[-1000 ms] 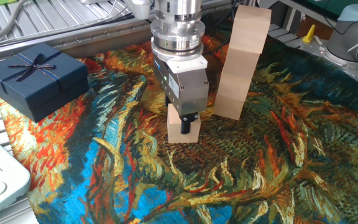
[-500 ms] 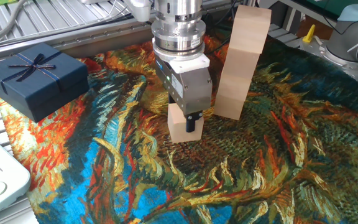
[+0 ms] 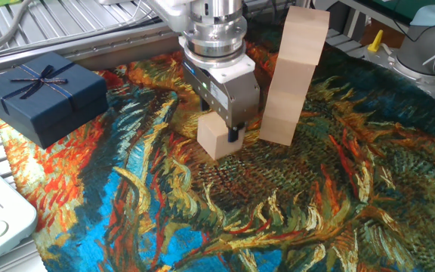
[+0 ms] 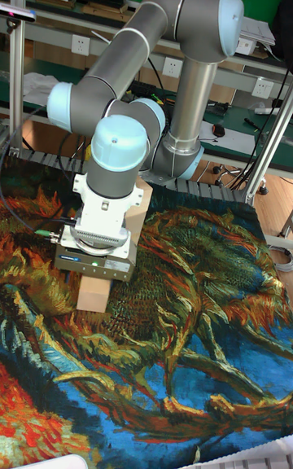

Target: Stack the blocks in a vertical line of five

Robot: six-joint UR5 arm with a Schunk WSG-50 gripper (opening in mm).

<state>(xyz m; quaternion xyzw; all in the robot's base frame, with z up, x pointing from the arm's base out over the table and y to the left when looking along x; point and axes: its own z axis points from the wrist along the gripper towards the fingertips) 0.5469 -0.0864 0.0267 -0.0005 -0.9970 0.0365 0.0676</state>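
1. The gripper [image 3: 229, 134] points down over a painted cloth [image 3: 293, 204] covering the tabletop, its fingers closed on a pale wooden block [image 3: 214, 137].
2. Just beside it, a leaning stack of blocks [image 3: 293, 75] rises.
3. A dark navy gift box [image 3: 44, 94] with a ribbon bow sits well apart.

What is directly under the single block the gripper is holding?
The held block sits in the gripper, tilted, above the painted cloth. Only cloth shows beneath it. Whether its lower corner touches the cloth cannot be seen. The block stack stands beside it, not underneath.
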